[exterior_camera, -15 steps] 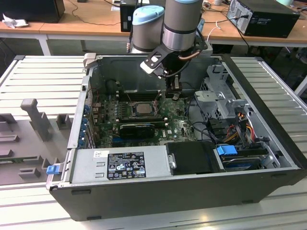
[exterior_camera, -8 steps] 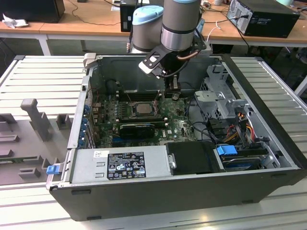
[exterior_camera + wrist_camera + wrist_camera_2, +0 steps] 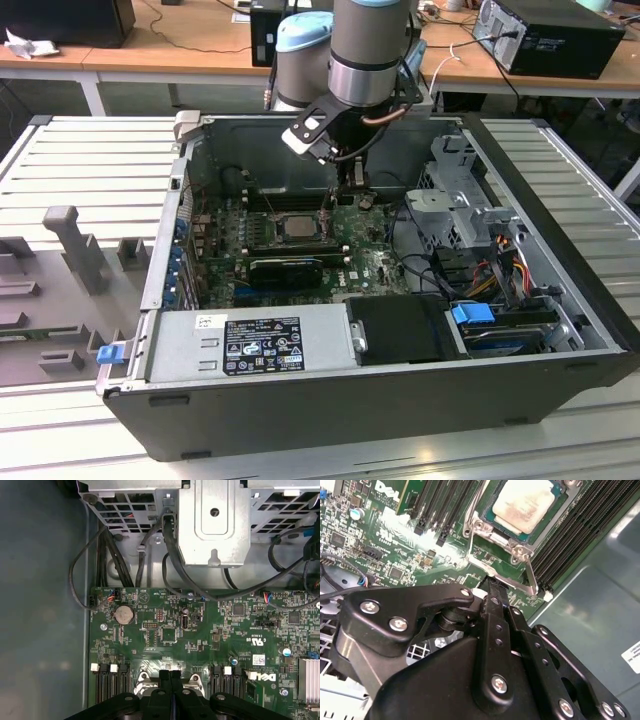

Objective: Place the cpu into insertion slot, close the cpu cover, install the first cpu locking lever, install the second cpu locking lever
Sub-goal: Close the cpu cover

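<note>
The cpu (image 3: 299,226) (image 3: 530,502), a square chip with a silver-grey top, lies in the insertion slot (image 3: 485,527) in the middle of the green motherboard (image 3: 370,265) (image 3: 200,635). The metal cpu cover (image 3: 502,539) stands open beside the chip. A thin metal locking lever (image 3: 531,577) runs along the socket's edge. My gripper (image 3: 343,197) (image 3: 492,587) (image 3: 170,676) hangs inside the case just beside the socket. Its two black fingers are shut together, with their tips at the raised cover's free edge. Whether the tips touch the cover I cannot tell.
The open computer case (image 3: 560,230) surrounds the board. A power supply (image 3: 250,340) fills the front edge, and a metal drive cage (image 3: 455,200) (image 3: 215,520) with cables (image 3: 125,555) stands beside the board. Long black memory slots (image 3: 570,535) flank the socket. A coin battery (image 3: 123,614) sits on the board.
</note>
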`<state>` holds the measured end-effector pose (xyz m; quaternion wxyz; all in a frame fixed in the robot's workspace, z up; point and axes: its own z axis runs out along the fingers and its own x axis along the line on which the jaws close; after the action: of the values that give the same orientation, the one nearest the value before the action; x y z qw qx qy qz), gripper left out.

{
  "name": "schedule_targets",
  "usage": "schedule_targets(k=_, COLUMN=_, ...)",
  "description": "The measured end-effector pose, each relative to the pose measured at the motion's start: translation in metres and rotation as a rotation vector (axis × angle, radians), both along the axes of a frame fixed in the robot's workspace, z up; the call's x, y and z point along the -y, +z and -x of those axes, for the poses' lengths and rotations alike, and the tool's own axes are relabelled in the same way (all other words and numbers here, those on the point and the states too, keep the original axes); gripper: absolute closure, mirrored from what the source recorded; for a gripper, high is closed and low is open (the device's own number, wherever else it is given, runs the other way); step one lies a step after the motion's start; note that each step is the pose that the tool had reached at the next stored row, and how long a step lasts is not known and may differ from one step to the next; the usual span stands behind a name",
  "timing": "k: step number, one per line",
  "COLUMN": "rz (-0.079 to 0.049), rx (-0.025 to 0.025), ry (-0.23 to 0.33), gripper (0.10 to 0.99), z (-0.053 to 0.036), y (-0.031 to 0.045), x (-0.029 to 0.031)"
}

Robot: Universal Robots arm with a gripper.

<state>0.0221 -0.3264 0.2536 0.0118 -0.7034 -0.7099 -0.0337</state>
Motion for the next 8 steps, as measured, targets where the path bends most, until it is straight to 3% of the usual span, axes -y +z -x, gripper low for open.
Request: schedule_targets(k=8, rz=0.000, rx=-0.0002, ry=0.000, gripper=0.980, z=0.0076, y=-0.0002, x=0.0000)
